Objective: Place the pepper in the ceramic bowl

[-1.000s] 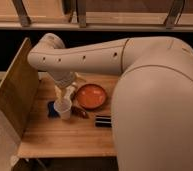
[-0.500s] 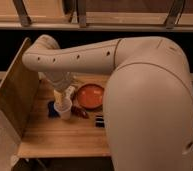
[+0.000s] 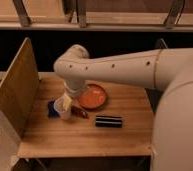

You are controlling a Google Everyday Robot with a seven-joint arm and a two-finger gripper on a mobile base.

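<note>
The pepper [image 3: 80, 112], small and dark red, lies on the wooden table [image 3: 115, 140] just below the ceramic bowl [image 3: 92, 96], a shallow orange-red dish. My arm reaches in from the right, bends at the elbow and comes down to the gripper [image 3: 66, 102]. The gripper hangs open at the rim of a whitish plastic cup [image 3: 63, 111], left of the pepper and holding nothing. The arm's wrist covers the bowl's left edge.
A dark flat block [image 3: 108, 121] lies right of the pepper. A dark blue thing [image 3: 51, 109] sits behind the cup on its left. A tall wooden side panel [image 3: 15, 92] walls the table's left edge. A dark gap and rails run behind.
The arm's bulk now covers less of the table's right side, so the dark block shows in full. The gripper stays over the cup, and the pepper has not moved.
</note>
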